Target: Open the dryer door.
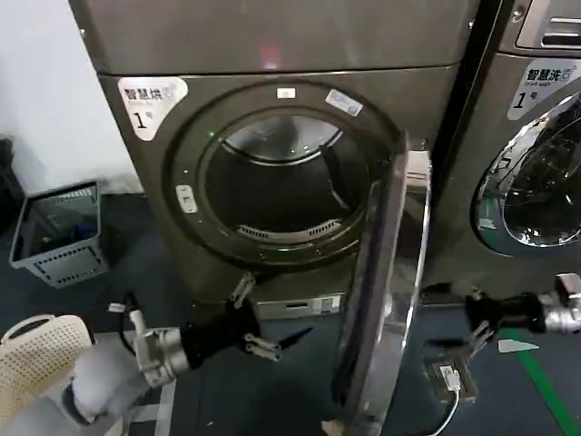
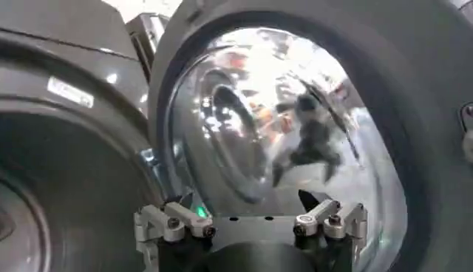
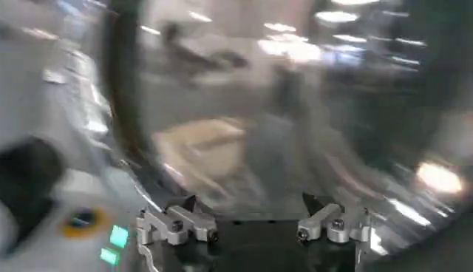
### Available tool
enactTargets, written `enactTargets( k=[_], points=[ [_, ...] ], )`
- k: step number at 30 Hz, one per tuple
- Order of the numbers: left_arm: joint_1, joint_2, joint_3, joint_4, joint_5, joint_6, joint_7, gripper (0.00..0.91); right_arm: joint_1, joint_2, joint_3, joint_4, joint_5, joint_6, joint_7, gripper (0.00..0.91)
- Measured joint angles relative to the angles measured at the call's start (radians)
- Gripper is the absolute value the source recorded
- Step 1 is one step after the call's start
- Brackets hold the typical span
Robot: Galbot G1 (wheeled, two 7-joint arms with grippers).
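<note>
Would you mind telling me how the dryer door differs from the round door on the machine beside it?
The dryer door stands swung wide open, seen nearly edge-on, while the neighbouring machine's door sits shut flat against its front. The dryer door leaves the drum opening exposed; the neighbouring machine's door covers its drum. The left gripper hangs open near the dryer door; the right gripper hangs to the right of it. Both doors are round with glass centres.

Dim room light; bright glare streaks the dryer door [image 2: 295, 126] glass, and the right wrist view is motion-blurred.
</note>
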Motion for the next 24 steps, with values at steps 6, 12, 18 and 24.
enactTargets(
  k=[6, 12, 18, 24],
  points=[
    [-0.064, -0.035, 0.077, 0.017, 0.017, -0.002, -0.01, 0.907, -0.116, 0.047, 0.178, -0.239, -0.041, 0.025, 0.043, 0.907],
    [-0.128, -0.078, 0.164, 0.044, 0.033, -0.006, -0.022, 0.907, -0.278, 0.119, 0.447, -0.341, -0.082, 0.0, 0.129, 0.907],
    [-0.207, -0.126, 0.251, 0.073, 0.031, -0.006, -0.029, 0.907, -0.442, 0.196, 0.677, -0.376, -0.166, 0.008, 0.234, 0.907],
    [-0.291, -0.175, 0.329, 0.106, 0.029, -0.012, -0.042, 0.907, -0.606, 0.284, 0.881, -0.345, -0.268, 0.011, 0.404, 0.907]
  ],
)
